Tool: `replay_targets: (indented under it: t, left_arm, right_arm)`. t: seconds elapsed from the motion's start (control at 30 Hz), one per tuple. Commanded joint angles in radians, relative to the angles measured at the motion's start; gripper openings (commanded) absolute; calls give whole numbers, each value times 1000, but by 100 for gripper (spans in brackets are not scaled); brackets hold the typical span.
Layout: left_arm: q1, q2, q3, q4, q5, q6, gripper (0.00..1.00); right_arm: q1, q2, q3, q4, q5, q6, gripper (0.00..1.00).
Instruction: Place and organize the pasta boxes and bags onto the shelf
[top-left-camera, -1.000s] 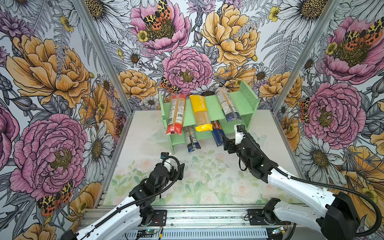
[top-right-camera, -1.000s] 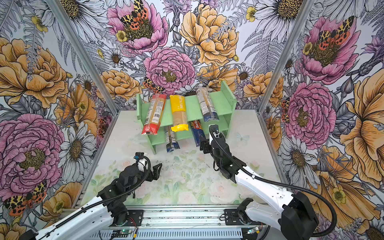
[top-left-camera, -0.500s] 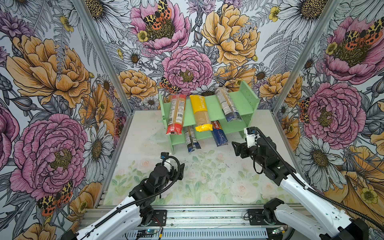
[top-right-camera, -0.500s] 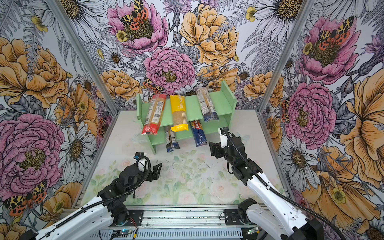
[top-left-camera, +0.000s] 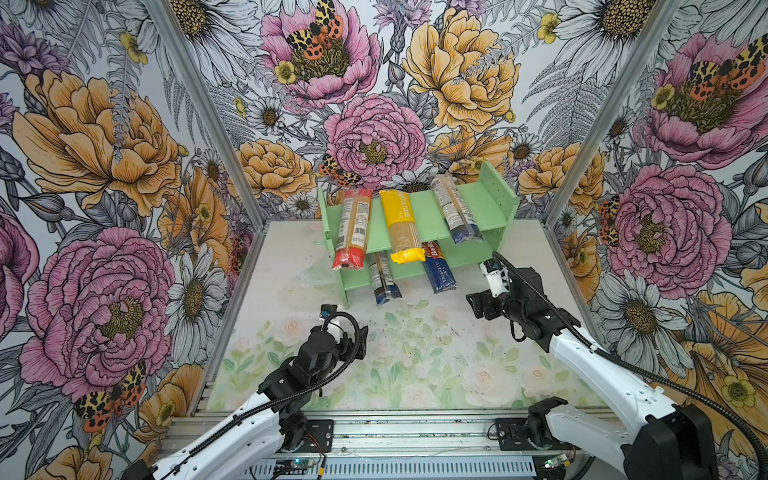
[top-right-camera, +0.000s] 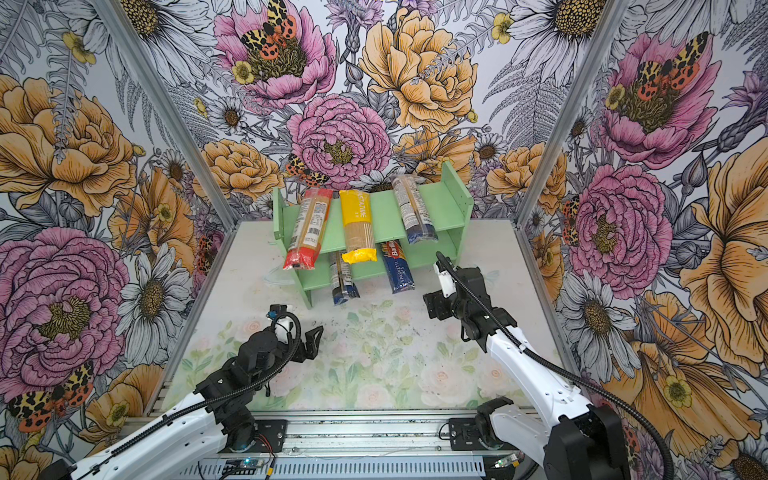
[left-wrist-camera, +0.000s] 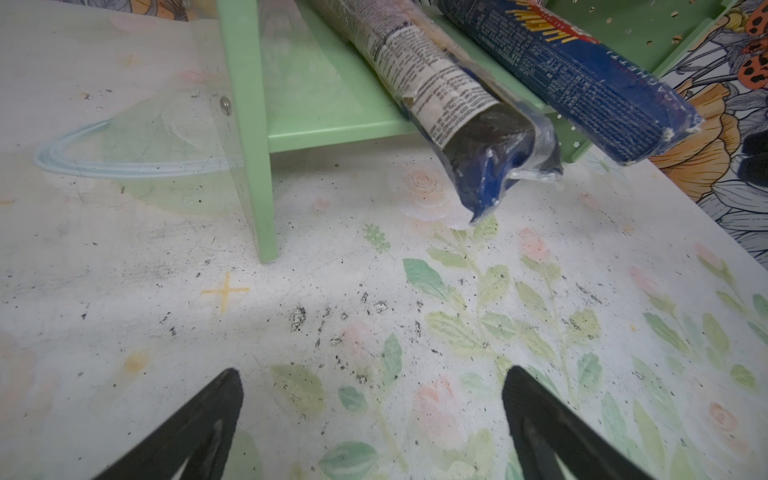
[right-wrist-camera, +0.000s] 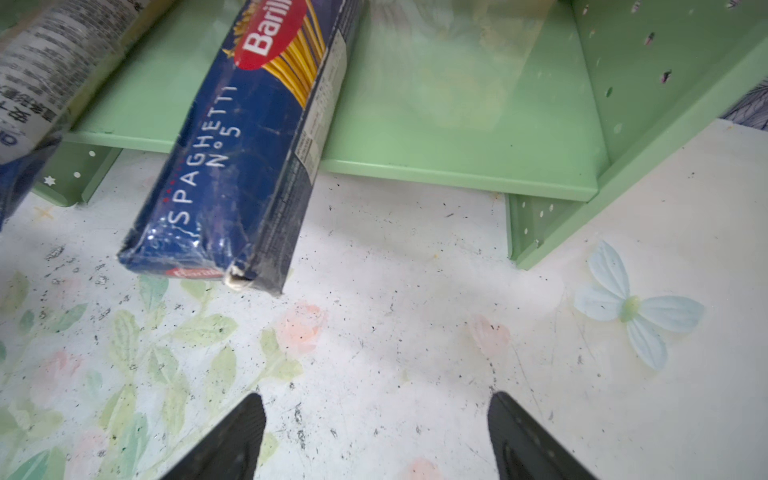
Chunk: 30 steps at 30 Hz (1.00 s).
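My left pincer (left-wrist-camera: 370, 386) and right pincer (right-wrist-camera: 374, 411) gape wide, empty. Ahead, five spaghetti packs (top-left-camera: 399, 226) overhang the shelf (right-wrist-camera: 457, 124) crookedly; I judge only straightening remains.

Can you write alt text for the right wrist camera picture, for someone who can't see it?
A dark blue Barilla box of spaghetti lies on the lower board of a mint-green shelf, its near end sticking out over the flower-printed table. The open, empty right gripper points at the table in front of the shelf.
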Motion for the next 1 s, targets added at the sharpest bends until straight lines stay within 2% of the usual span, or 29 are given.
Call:
replay_targets:
  t: [0.0,0.33,0.47,0.67,0.97]
  left_arm:
    - [10,-24,38,-22,-55,3,99]
    - [31,-22,115,-65,-79,83,99]
    - [65,11,164,-64,-64,126,99]
    - [102,65,206,-32,-115,184,99]
    - [302,185,196,130,-68,249,99]
  right_arm:
    - [-27,14,11,42,-43,-35,85]
    - [-123,14,-99,213,-83,-54,84]
    - [-159,14,-150,305,-127,-47,85]
    - [-189,39,-178,380,-147,-42,86]
    - [-213,84,-192,456,-160,-46,87]
